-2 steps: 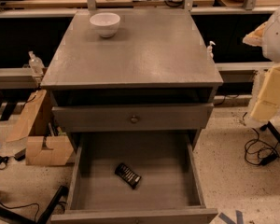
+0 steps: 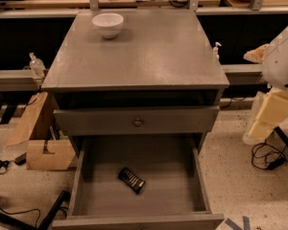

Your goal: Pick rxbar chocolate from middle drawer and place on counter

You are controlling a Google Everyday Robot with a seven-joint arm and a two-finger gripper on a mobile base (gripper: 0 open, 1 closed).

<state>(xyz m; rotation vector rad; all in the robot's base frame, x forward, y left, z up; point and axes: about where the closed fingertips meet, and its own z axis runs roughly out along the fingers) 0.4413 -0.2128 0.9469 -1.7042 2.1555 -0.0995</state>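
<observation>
Camera view: white arm [image 2: 284, 56] at the right edge, beside the cabinet and well apart from the drawer. Its cream gripper [image 2: 270, 113] hangs low at right; it is open. Rxbar chocolate [image 2: 131, 180] is a small flat black bar with pale print lines, unreadable. It lies diagonally on the floor of the open middle drawer [image 2: 93, 195], left of centre. White bowl [image 2: 108, 24] on far left of grey bench [image 2: 149, 56].

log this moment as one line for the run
rxbar chocolate: on middle drawer floor, untouched | claw: far right, outside drawer | counter: white bowl back left, no bar | step: pick not started
</observation>
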